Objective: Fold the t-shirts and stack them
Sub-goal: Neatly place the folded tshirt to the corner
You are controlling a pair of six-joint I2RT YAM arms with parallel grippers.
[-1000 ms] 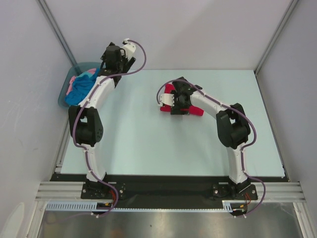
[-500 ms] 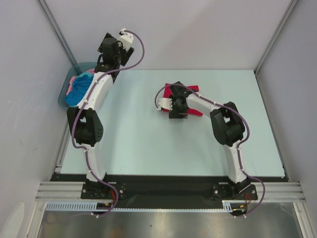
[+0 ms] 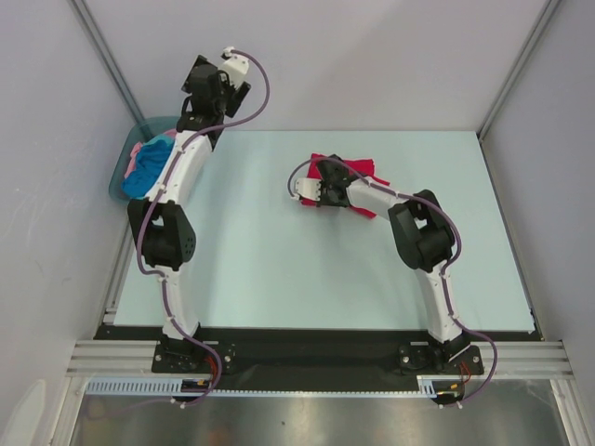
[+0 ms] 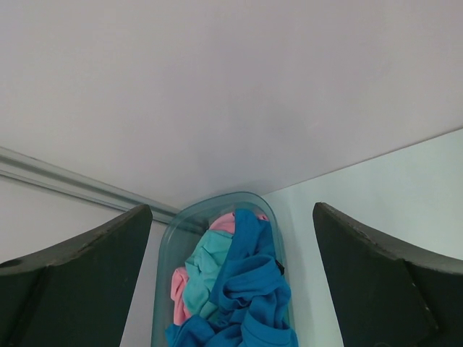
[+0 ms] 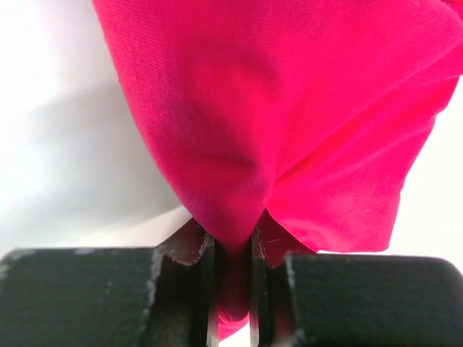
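The crimson-red t-shirt lies crumpled on the table, right of centre toward the back. My right gripper is at its front edge, low on the table. In the right wrist view that gripper is shut on a pinched fold of the red t-shirt. A blue t-shirt, a turquoise piece and a pale pink t-shirt are bundled in the tub. My left gripper hangs open above and behind the tub, holding nothing. It stands high near the back wall, left gripper.
The grey-teal tub sits at the table's far left edge against the side wall, with the blue t-shirt heaped in it. White walls close in the pale table at back, left and right.
My right gripper has closed on a fold of the red t-shirt and shifted slightly left and back. The left arm has lifted a little toward the back wall, still open.
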